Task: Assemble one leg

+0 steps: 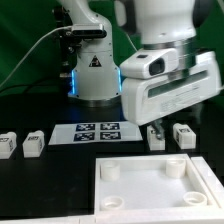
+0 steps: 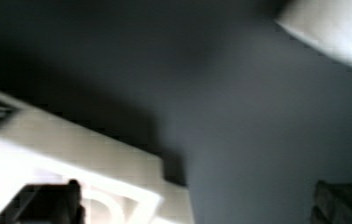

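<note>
Four legs, small white blocks with black-and-white tags, stand on the black table in the exterior view: two at the left (image 1: 8,145) (image 1: 34,142) and two at the right (image 1: 156,136) (image 1: 184,134). My gripper (image 1: 168,122) hangs just above the two right legs, touching neither. In the wrist view the gripper (image 2: 199,205) is open and empty; its dark fingertips (image 2: 48,203) stand far apart, the left one over the white plate's corner, the right one over bare table. A blurred white shape (image 2: 333,30) in the wrist view may be a leg.
The big white square plate (image 1: 140,190) with round corner sockets lies at the front; its corner also shows in the wrist view (image 2: 75,160). The marker board (image 1: 98,131) lies in front of the arm's base (image 1: 95,75).
</note>
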Robot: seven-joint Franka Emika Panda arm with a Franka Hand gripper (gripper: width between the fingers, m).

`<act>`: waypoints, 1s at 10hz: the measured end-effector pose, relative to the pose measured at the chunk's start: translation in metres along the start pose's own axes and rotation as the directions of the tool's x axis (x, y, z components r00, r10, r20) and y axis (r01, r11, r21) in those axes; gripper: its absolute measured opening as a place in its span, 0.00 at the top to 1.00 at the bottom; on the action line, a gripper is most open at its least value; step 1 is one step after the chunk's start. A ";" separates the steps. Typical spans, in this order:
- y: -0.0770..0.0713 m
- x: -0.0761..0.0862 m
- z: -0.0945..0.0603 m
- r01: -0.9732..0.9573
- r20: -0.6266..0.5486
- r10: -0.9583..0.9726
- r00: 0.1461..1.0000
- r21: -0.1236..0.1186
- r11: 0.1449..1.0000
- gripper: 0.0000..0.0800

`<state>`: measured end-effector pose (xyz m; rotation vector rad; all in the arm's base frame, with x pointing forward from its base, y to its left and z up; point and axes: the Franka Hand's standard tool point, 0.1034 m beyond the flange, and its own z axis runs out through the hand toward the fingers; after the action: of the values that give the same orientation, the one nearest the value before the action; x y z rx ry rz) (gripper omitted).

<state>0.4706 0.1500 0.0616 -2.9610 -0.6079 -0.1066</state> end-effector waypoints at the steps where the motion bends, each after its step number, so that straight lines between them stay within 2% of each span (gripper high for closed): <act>1: 0.000 -0.001 0.002 -0.037 0.001 0.037 0.999 0.004 0.999 0.19; 2: 0.000 -0.001 0.002 -0.154 0.001 0.154 0.988 0.010 0.988 0.19; 4: -0.003 -0.001 0.002 -0.202 0.003 0.202 0.979 0.012 0.979 0.19; 5: -0.014 -0.008 0.006 -0.284 0.054 0.283 0.958 0.009 0.959 0.19; 6: -0.030 -0.015 0.009 -0.319 0.115 0.317 0.941 0.000 0.948 0.19; 7: -0.041 -0.025 0.010 -0.337 0.261 0.331 0.907 -0.022 0.941 0.19; 8: -0.043 -0.018 0.015 -0.351 0.312 0.340 0.887 -0.022 0.936 0.19; 9: -0.045 -0.025 0.020 -0.348 0.399 0.330 0.855 -0.027 0.937 0.19; 10: -0.044 -0.024 0.018 -0.348 0.460 0.322 0.827 -0.030 0.937 0.19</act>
<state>0.4315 0.1833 0.0459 -2.9863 -0.1080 0.6508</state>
